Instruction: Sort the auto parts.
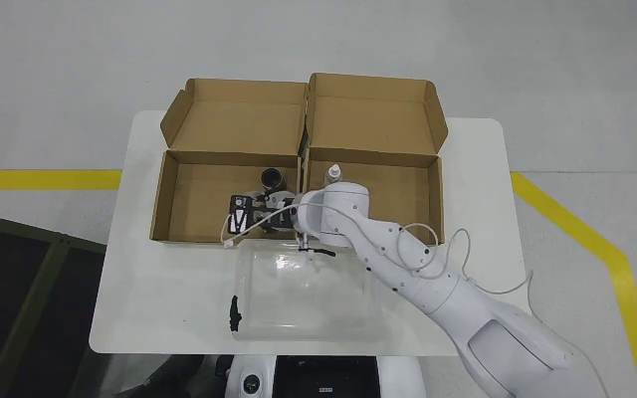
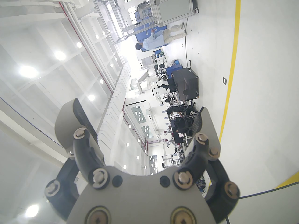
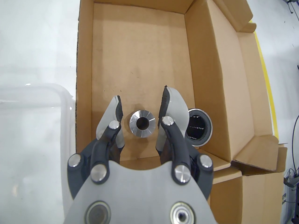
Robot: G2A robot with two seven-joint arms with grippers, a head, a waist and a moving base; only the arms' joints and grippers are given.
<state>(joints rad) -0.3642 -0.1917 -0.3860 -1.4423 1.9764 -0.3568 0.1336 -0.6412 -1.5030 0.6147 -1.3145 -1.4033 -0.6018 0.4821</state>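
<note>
1. Clear tub (image 1: 299, 298) sits lower centre in the top view, on the desk (image 1: 478, 179).
2. Right gripper (image 3: 141, 94): jaws open, well above a silver sleeve (image 3: 142, 123) on the floor of the cardboard box (image 3: 140, 47), centre frame.
3. Black-bored bearing (image 3: 199, 127) stands just right of the sleeve.
4. Left gripper (image 2: 139, 107): jaws open, empty.

readable text: none | labels, brands: none legible | numbers, signs: none legible on any surface
</note>
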